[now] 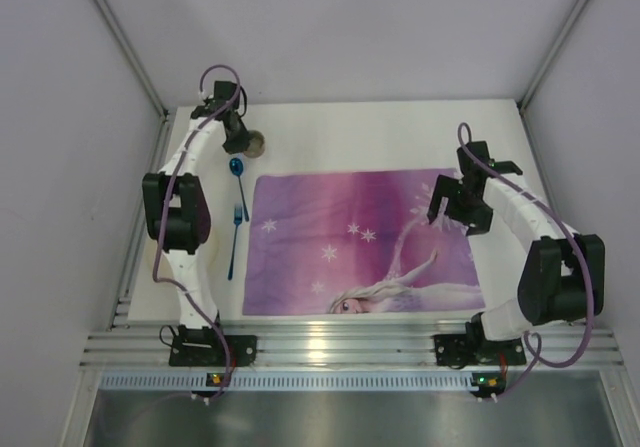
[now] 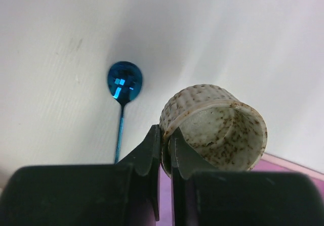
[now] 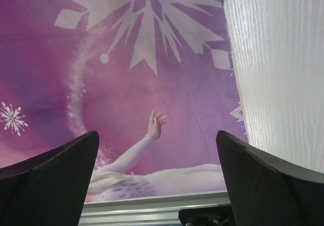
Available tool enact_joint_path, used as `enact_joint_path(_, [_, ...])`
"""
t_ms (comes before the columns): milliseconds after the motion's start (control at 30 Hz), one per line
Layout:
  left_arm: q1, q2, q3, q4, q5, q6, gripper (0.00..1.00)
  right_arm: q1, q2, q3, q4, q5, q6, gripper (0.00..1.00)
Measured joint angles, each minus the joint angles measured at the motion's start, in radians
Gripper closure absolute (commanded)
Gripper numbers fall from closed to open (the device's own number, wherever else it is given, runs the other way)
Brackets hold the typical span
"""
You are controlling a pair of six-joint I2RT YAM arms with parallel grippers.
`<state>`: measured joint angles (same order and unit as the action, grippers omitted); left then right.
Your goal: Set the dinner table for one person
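The one container we see is a speckled beige cup (image 2: 212,125), and its inside is bare, with nothing in it. It sits at the far left of the dinner table (image 1: 350,127), just beyond the far left corner of the purple placemat (image 1: 350,237). The left gripper (image 2: 164,137) is clamped on the cup's rim, one finger inside the wall and one outside. From the wrist view the cup tilts its mouth toward the camera, and we cannot tell whether its base rests on the tabletop. A blue spoon (image 2: 124,80) lies just left of the cup with its bowl pointing far, and a blue fork (image 1: 235,235) lies nearer along the placemat's left edge. The left arm stretches far forward from its base. The right arm bends inward, and the right gripper (image 3: 157,135) hangs over the placemat's right part, its fingers spread wide and holding nothing, with bare white table just to its right.
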<state>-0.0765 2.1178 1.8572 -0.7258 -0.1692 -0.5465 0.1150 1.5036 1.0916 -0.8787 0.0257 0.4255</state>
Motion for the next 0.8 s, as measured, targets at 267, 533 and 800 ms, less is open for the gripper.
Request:
enact_joint_path(267, [-0.262, -0.112, -0.010, 0.069, 0.034, -0.028, 1.00, 0.000, -0.148, 0.012, -0.046, 0.043, 0.050, 0.00])
enact_joint_path(533, [-0.599, 0.066, 0.069, 0.222, 0.239, -0.051, 1.00, 0.000, -0.336, 0.032, -0.112, 0.040, 0.125, 0.00])
enact_joint_path(800, [-0.682, 0.338, 0.336, 0.304, 0.338, -0.088, 1.00, 0.000, -0.492, -0.019, -0.209, 0.039, 0.151, 0.00])
